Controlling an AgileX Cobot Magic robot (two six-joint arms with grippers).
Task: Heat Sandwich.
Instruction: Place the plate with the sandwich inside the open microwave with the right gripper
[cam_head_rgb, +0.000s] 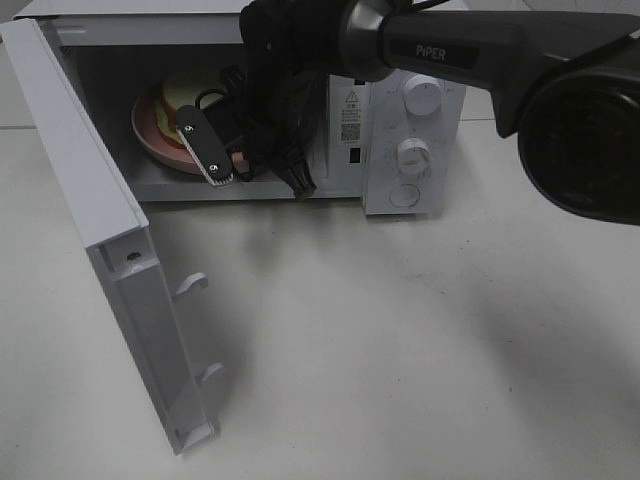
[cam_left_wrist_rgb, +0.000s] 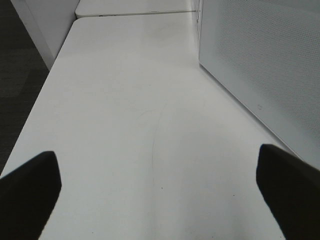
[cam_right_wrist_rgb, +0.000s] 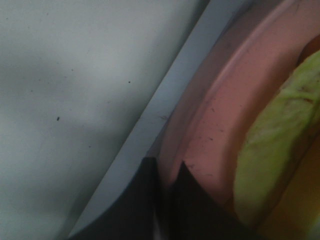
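Note:
The sandwich (cam_head_rgb: 185, 97) lies on a round pink plate (cam_head_rgb: 150, 135) inside the open microwave (cam_head_rgb: 400, 130), in the left of the cavity. My right gripper (cam_head_rgb: 200, 145) reaches into the cavity from the upper right and is shut on the plate's near rim. Up close, the right gripper (cam_right_wrist_rgb: 167, 172) pinches the pink plate (cam_right_wrist_rgb: 220, 115) at its edge, with the sandwich's green lettuce (cam_right_wrist_rgb: 280, 135) just beyond. My left gripper (cam_left_wrist_rgb: 160, 200) stands open over the bare white table (cam_left_wrist_rgb: 125, 125) with nothing between its fingers; it does not show in the high view.
The microwave door (cam_head_rgb: 90, 200) swings wide open to the left, reaching toward the table's front. Two dials (cam_head_rgb: 421, 97) and a round button (cam_head_rgb: 403, 195) sit on the right panel. A white perforated panel (cam_left_wrist_rgb: 260, 60) stands beside the left gripper.

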